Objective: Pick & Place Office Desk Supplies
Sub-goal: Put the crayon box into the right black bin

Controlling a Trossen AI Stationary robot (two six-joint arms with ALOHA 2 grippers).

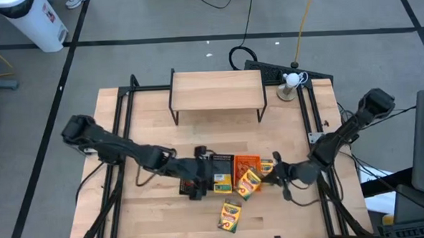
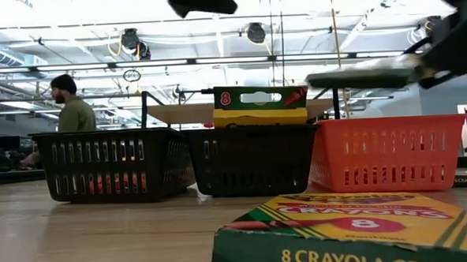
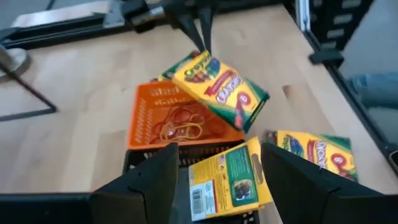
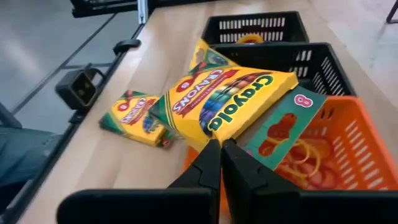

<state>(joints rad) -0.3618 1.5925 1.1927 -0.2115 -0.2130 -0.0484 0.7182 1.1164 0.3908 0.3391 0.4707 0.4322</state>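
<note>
Left gripper (image 3: 219, 163) hangs over the middle black tray (image 2: 254, 158) with its fingers spread wide on either side of a crayon box (image 3: 227, 180). That box stands on end in the tray, rising above the rim. It shows a barcode panel on one face and a green strip with an "8" along its top.

Right gripper (image 4: 221, 146) comes in from the right with its fingers pressed together. Their tips hold the edge of a second yellow-and-green box (image 4: 230, 102). This one is tilted in the air above the orange tray (image 2: 384, 152) and reads "Crayola" in large green letters, with "CRAYONS" and "8" on a red band.

Nearest of all, a third box (image 1: 230, 216) lies flat and alone on the wooden table (image 1: 152, 215). Its near side reads "8 CRAYOLA".

Beyond it the three mesh trays stand side by side in a row, two black on the left and the orange one on the right. Red and orange rubber bands (image 3: 183, 127) lie on the orange tray's floor. The left black tray (image 2: 109, 164) shows reddish shapes through its mesh, too dim to name.

Farther back stands a light wooden shelf (image 1: 216, 90), with a small white ball (image 1: 292, 79) on a stand just to its right. In the room beyond, far left, a person (image 2: 71, 114) is seated.
</note>
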